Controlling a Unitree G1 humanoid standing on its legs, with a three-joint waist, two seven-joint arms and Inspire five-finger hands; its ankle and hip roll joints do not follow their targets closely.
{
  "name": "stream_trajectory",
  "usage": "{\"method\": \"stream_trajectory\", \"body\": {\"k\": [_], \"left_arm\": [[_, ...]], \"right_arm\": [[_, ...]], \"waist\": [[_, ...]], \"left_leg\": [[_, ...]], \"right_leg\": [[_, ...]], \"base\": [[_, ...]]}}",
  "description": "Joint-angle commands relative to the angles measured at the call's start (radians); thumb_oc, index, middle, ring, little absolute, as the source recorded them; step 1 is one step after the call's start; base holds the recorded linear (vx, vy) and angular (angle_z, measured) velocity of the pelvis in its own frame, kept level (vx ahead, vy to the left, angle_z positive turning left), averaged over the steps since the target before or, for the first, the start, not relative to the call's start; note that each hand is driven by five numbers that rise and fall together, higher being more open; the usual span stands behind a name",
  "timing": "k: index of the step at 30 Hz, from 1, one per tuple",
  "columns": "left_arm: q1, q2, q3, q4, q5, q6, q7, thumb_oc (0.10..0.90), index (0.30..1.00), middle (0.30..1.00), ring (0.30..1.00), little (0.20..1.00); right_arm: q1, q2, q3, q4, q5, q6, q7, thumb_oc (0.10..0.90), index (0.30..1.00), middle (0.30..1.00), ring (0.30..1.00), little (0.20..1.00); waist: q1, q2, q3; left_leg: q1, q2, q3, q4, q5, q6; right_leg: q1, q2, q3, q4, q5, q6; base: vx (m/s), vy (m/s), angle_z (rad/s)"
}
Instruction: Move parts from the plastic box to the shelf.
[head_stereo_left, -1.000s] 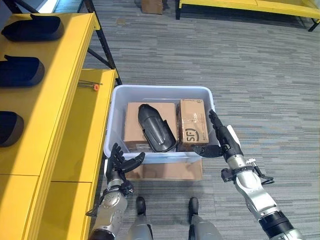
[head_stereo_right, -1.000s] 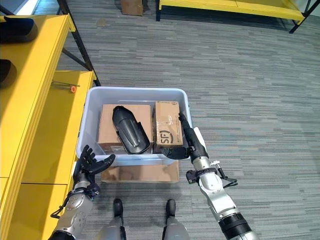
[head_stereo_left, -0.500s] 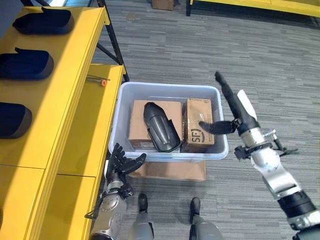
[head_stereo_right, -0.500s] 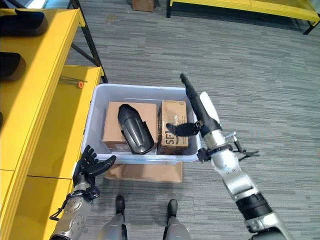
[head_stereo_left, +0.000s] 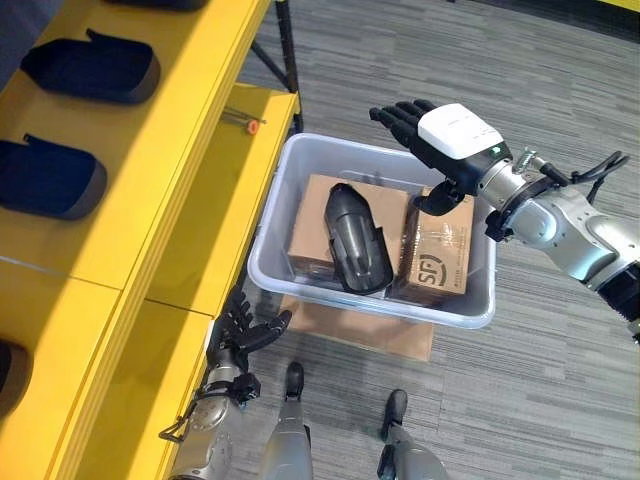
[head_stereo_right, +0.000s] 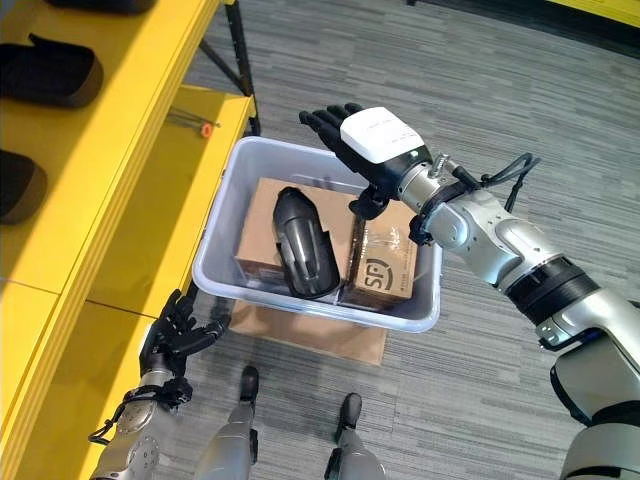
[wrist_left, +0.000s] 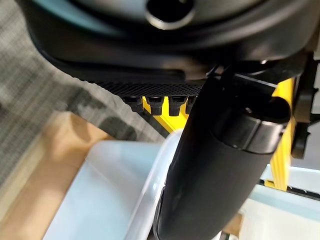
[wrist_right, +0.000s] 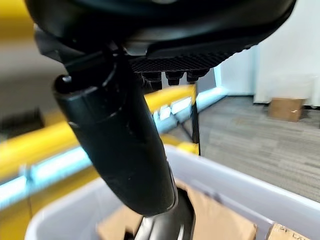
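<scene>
Hovering above the box (head_stereo_left: 300, 180) with fingers spread and holding nothing, the right hand (head_stereo_left: 440, 150) should clasp the black part (head_stereo_left: 358, 238) below it across its narrow middle (likely rigid, light, smooth).

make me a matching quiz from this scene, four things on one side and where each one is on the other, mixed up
Things:
1. black part
2. right hand
3. left hand
4. orange-tipped tool

Places:
A. on the lower yellow shelf, beyond the box
B. open above the plastic box
C. low beside the box's near corner
D. lying on the cardboard boxes in the plastic box

Pairs: 1-D, 2-B, 3-C, 4-A
</scene>
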Motion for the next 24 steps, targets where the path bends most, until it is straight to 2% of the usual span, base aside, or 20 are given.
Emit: {"method": "stream_trajectory", "body": {"k": [1, 2, 6, 9, 11, 16, 24], "left_arm": [[-0.062, 0.099, 0.018, -0.115, 0.011, -0.102, -0.018, 0.900, 1.000, 1.000, 1.000, 1.000], [-0.063, 0.096, 0.019, -0.115, 0.011, -0.102, -0.017, 0.900, 1.000, 1.000, 1.000, 1.000], [-0.082, 0.109, 0.013, -0.130, 0.018, -0.113, -0.011, 0.900, 1.000, 1.000, 1.000, 1.000], [-0.089, 0.113, 0.016, -0.143, 0.025, -0.119, -0.005, 0.900, 1.000, 1.000, 1.000, 1.000], [-0.090, 0.114, 0.021, -0.143, 0.023, -0.121, -0.003, 0.900, 1.000, 1.000, 1.000, 1.000], [-0.091, 0.122, 0.023, -0.150, 0.016, -0.122, 0.001, 0.900, 1.000, 1.000, 1.000, 1.000], [-0.079, 0.180, 0.026, -0.166, 0.014, -0.118, 0.008, 0.900, 1.000, 1.000, 1.000, 1.000]], "right_arm": [[-0.230, -0.014, 0.053, -0.014, -0.071, -0.024, 0.006, 0.900, 1.000, 1.000, 1.000, 1.000], [-0.237, -0.013, 0.060, -0.011, -0.070, -0.025, 0.006, 0.900, 1.000, 1.000, 1.000, 1.000], [-0.335, 0.006, 0.202, 0.036, -0.150, -0.032, 0.054, 0.900, 1.000, 1.000, 1.000, 1.000], [-0.362, -0.002, 0.235, 0.027, -0.167, -0.037, 0.068, 0.900, 1.000, 1.000, 1.000, 1.000], [-0.407, -0.003, 0.305, 0.020, -0.202, -0.051, 0.091, 0.900, 1.000, 1.000, 1.000, 1.000], [-0.475, 0.002, 0.391, 0.015, -0.254, -0.067, 0.112, 0.900, 1.000, 1.000, 1.000, 1.000], [-0.513, -0.031, 0.392, -0.026, -0.325, -0.091, 0.118, 0.900, 1.000, 1.000, 1.000, 1.000]], "waist": [[0.008, -0.061, 0.043], [0.006, -0.058, 0.044], [0.031, -0.046, 0.076], [0.035, -0.038, 0.088], [0.047, -0.036, 0.099], [0.062, -0.020, 0.116], [0.085, -0.044, 0.133]], "left_leg": [[0.081, 0.060, 0.017, 0.037, -0.090, -0.045], [0.078, 0.060, 0.017, 0.039, -0.091, -0.045], [0.029, 0.055, -0.005, 0.066, -0.091, -0.045], [0.005, 0.052, -0.014, 0.084, -0.093, -0.045], [-0.017, 0.051, -0.020, 0.093, -0.095, -0.044], [-0.051, 0.048, -0.030, 0.103, -0.093, -0.043], [-0.118, 0.040, -0.057, 0.148, -0.106, -0.043]], "right_leg": [[-0.010, -0.063, 0.060, 0.149, -0.086, 0.037], [-0.012, -0.063, 0.060, 0.151, -0.086, 0.036], [-0.043, -0.076, 0.042, 0.186, -0.099, 0.034], [-0.062, -0.083, 0.033, 0.208, -0.106, 0.032], [-0.092, -0.083, 0.032, 0.233, -0.111, 0.031], [-0.135, -0.085, 0.027, 0.273, -0.122, 0.031], [-0.213, -0.095, 0.022, 0.374, -0.164, 0.029]], "base": [[0.00, 0.000, 0.00], [-0.05, -0.021, 0.02], [-0.04, -0.024, 0.11], [-0.03, -0.007, 0.19], [-0.04, -0.010, 0.18], [-0.02, -0.015, 0.05], [-0.01, -0.021, 0.12]]}}
